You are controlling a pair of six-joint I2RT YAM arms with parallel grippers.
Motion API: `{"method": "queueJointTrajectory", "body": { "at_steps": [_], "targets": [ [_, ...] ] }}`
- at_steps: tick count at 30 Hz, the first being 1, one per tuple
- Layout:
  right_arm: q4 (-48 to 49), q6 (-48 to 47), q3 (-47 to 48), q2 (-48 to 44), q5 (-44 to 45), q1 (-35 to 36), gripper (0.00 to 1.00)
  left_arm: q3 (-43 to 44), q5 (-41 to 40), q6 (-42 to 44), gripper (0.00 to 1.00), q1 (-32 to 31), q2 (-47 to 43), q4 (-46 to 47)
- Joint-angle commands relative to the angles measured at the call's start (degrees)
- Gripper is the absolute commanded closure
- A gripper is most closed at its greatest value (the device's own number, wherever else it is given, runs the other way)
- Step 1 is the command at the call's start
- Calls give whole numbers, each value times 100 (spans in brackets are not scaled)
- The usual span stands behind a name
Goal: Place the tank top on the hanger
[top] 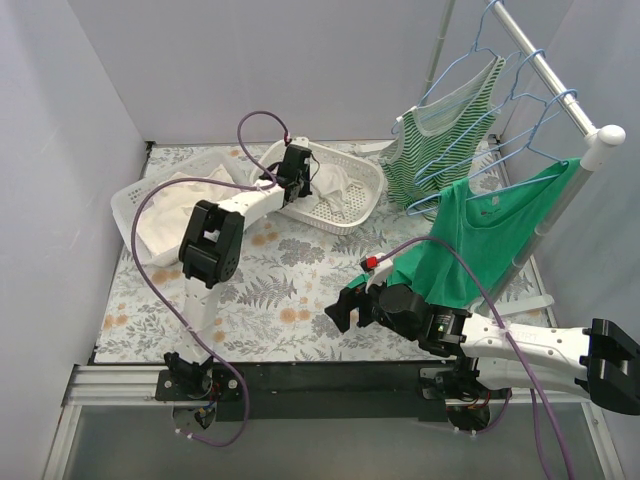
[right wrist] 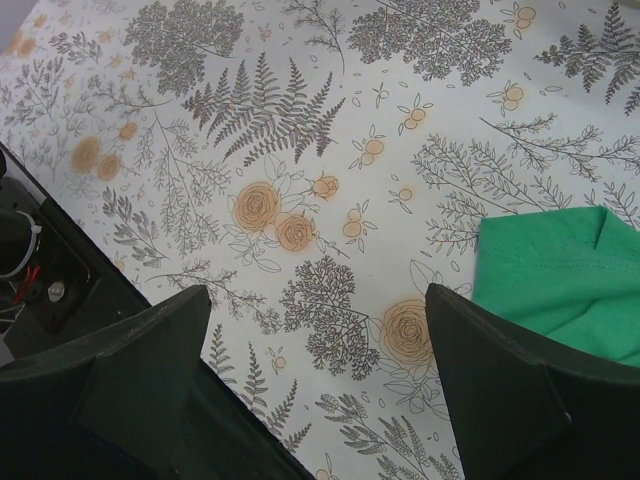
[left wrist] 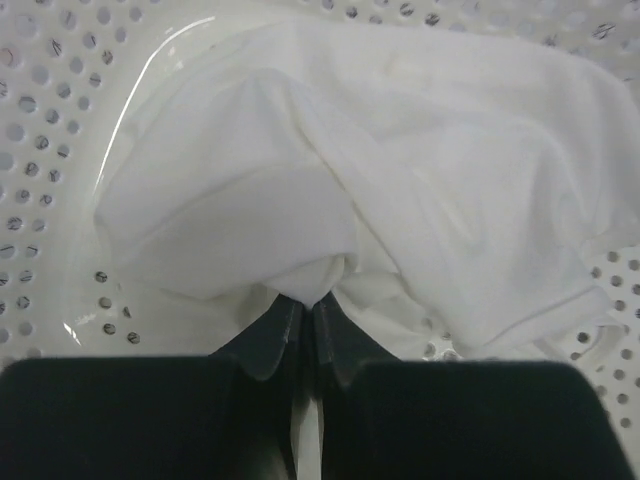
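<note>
The white tank top (left wrist: 400, 190) lies crumpled in a perforated white basket (left wrist: 40, 120). My left gripper (left wrist: 310, 300) is shut on a fold of it, with cloth bunched between the tips. In the top view the left gripper (top: 308, 183) reaches into the basket (top: 365, 200) at the tank top (top: 345, 180). An empty light-blue wire hanger (top: 505, 150) hangs on the rail at the right. My right gripper (top: 345, 308) is open and empty, low over the floral table. It shows in the right wrist view (right wrist: 315, 300) with its jaws wide apart.
A second white basket (top: 130, 200) at the left holds a cream-white cloth bundle (top: 185, 225). On the rail (top: 560, 85) hang a green-and-white striped top (top: 440, 140) and a solid green top (top: 480, 225). The green top's hem (right wrist: 570, 280) is near my right gripper.
</note>
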Motion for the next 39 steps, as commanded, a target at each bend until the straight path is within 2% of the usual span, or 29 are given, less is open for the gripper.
{"method": "queueJointTrajectory", "body": {
  "at_steps": [1,11,15,21,26,29,31,33,34,36,38,39],
  "targets": [
    [26,-31,144,-100,260,-8,4,393,83,118,100,-9,-1374,129],
    [-62,-259,415,32,568,-17,4,218,399,30,100,-9,-3387,-187],
    [-211,-382,653,93,691,-26,4,60,802,-206,100,-9,-4144,-530],
    [-290,-470,820,15,797,-35,4,-845,1366,-585,100,-26,-5636,-1057],
    [-352,-497,821,-109,1033,-26,4,-1390,1876,-901,100,-35,-6456,-1794],
    [-404,-409,785,-126,1262,-43,4,-1943,1501,-1050,100,-35,-6931,-2198],
    [-405,-339,733,-100,1359,-52,4,-2610,1183,-1164,100,-35,-7089,-2323],
    [-405,-216,698,13,1316,-52,4,-3172,1111,-1515,95,-26,-7265,-2429],
    [-405,-163,697,58,1263,-61,4,-3802,1094,-1647,91,-26,-7344,-2420],
    [-439,-5,654,207,1201,-61,4,-4385,875,-2033,67,-26,-7730,-2289],
    [-562,153,636,321,1131,-61,5,-4984,830,-2105,70,-26,-7942,-2192],
    [-650,302,618,426,1122,-61,5,-5073,891,-2062,67,-26,-8047,-2191]
  ]
}}
